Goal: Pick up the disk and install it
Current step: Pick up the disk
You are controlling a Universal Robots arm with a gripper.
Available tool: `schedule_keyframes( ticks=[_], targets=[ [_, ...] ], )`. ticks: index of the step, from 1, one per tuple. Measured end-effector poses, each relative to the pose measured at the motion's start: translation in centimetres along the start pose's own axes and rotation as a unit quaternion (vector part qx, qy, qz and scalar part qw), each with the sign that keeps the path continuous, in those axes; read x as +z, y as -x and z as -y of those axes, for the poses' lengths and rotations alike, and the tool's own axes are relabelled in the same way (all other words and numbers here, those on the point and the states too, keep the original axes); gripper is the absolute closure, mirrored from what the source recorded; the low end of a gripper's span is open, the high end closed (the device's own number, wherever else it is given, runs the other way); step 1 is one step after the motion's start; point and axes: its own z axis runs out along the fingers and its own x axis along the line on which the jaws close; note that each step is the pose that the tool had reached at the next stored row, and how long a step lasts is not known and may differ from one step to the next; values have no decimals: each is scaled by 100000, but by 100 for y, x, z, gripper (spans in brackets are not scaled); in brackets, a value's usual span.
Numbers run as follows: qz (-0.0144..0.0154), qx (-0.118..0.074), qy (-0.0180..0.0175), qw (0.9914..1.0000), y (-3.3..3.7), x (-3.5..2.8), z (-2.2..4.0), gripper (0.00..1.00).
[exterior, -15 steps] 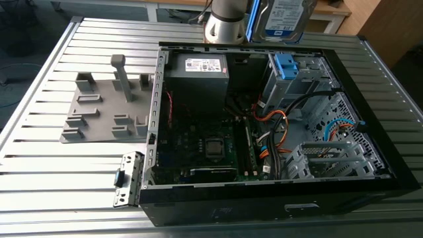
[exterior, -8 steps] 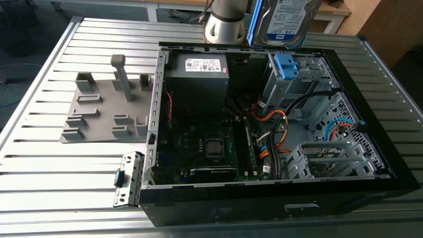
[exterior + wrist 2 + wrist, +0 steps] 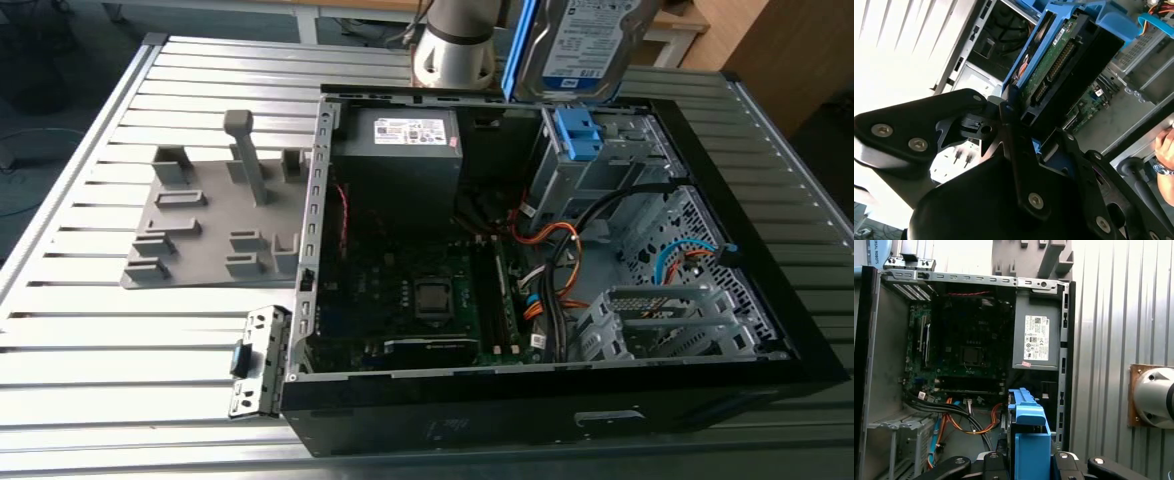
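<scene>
Jaws are closed on the disk, whose bright blue caddy is pinched at one end between the black fingers. In the exterior view the disk is held upright in the air, its labelled face shown, with its lower edge close to the far rim of the open computer case. Directly below it a blue bracket is seated in the metal drive cage. The case lies on the slatted desk with its side open upward; orange cables are strung between the motherboard and the cage, narrowing the room there. A grey fixture is set on the desk just beside the case wall at the exterior view's left. The green circuit-board side and connector row of the disk are shown in the second wrist view, where a person's hand is seen beyond the case. In the first wrist view the caddy's blue edge is presented, with the grey power supply beyond it.
</scene>
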Motion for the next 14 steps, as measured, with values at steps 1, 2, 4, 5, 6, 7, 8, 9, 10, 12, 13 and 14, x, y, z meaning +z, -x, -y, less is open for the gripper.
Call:
schedule_keyframes(
  ticks=[1,2,4,5,6,7,8,9,10,12,13,14],
  targets=[
    [-5,1,0,100000,-15,-1,0,64],
    [-2,-1,-1,100000,-31,-1,0,64],
    [-2,2,-1,100000,-63,-2,0,64],
    [-2,1,-1,100000,-78,-3,0,64],
    [-5,0,-2,100000,-95,-3,1,64],
    [-5,1,-1,100000,-111,-4,1,64],
    [-13,2,0,100000,-125,-5,1,64],
    [-15,1,0,100000,-140,-6,1,64],
    [-17,2,1,100000,-154,-6,2,64],
    [-17,1,-1,100000,-182,-7,3,64],
    [-18,1,-1,100000,-195,-7,3,64],
    [-18,5,1,100000,-208,-7,4,64]
  ],
)
